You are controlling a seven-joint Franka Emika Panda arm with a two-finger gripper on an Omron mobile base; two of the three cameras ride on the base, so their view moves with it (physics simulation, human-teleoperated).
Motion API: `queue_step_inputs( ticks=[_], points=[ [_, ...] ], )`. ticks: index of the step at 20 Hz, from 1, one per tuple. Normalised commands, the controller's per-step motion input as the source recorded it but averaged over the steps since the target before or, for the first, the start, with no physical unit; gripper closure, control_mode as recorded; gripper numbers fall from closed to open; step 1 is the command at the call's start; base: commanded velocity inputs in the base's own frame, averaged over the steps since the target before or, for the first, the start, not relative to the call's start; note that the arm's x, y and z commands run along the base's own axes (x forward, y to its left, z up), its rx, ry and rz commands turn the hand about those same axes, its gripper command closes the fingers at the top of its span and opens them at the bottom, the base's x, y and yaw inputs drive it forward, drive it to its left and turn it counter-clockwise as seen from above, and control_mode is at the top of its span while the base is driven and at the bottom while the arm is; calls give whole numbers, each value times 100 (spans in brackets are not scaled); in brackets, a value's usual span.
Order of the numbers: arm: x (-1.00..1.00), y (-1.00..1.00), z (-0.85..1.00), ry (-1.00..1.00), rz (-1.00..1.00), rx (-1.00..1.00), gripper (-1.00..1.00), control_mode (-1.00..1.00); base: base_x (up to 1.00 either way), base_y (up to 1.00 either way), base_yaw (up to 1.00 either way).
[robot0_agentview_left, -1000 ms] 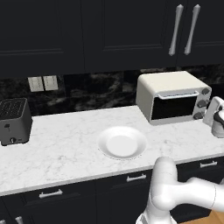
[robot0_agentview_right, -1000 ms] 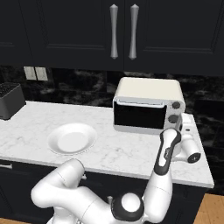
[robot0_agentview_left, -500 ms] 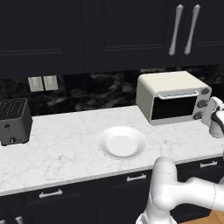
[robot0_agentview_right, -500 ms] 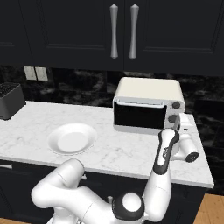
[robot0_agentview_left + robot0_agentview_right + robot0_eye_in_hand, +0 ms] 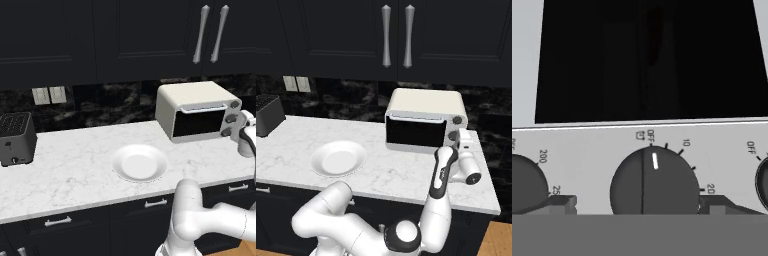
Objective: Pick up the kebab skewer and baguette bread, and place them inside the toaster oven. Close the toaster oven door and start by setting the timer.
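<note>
The toaster oven (image 5: pixel 197 111) stands at the far right of the white marble counter (image 5: pixel 75 170), against the dark stone backsplash, and its dark glass toaster oven door (image 5: pixel 415 131) is closed upright, with the pale handle bar (image 5: pixel 202 107) running along its top edge. Three round knobs sit in a column down the right side of its front.

The end effector (image 5: pixel 463 145) is at that right side of the oven, level with the knobs and right in front of them. In the hand view its two dark fingertips (image 5: pixel 559 204) stand wide apart, one on each side of the middle knob (image 5: pixel 654 182), and nothing is gripped between them (whether the tips touch the knob or just flank it I cannot tell from these frames). That view is rolled, so the knob column runs across it: the middle knob's white pointer mark sits just past the OFF label, with markings of 10 and 20 farther round the dial. Parts of two more knobs show at either edge, one beside temperature numbers, the other beside another OFF label. The door glass (image 5: pixel 652 60) above them is black, and nothing inside can be made out.

A round white plate (image 5: pixel 139 163) lies bare near the middle of the counter, well apart from the oven. A small black slot toaster (image 5: pixel 16 138) stands at the far left. Dark cabinets (image 5: pixel 396 35) with two long metal handles hang above the oven.
</note>
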Motion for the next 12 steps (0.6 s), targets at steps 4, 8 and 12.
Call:
queue_step_inputs(
  ticks=[4, 8, 12],
  points=[
    [0, 6, 19, -2, -3, -3, -100, -100, 0, 0, 0],
    [0, 9, 18, -2, -5, -1, -100, -100, 0, 0, 0],
    [0, 10, 0, 0, -6, -1, -100, -100, 0, 0, 0]
  ],
)
